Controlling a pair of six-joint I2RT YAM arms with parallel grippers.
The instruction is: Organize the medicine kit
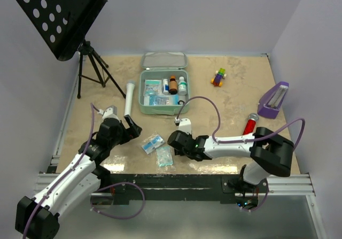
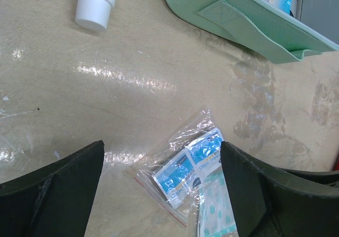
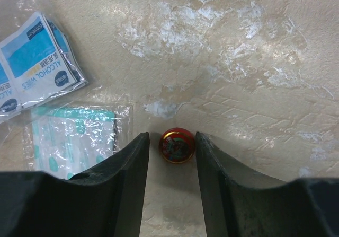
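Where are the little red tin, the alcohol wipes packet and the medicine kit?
little red tin (image 3: 178, 146): right wrist view, middle of its top.
alcohol wipes packet (image 3: 38, 64): right wrist view, its printed face.
medicine kit (image 1: 164, 61): top external view, its open lid.

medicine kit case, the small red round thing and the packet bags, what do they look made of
Medicine kit: likely moulded plastic, matte mint green, rounded even edges.
Small red disc: probably a lacquered metal tin, glossy red with a gold rim; can't be sure.
Packet bags: thin clear plastic film, crinkled with bright glare.
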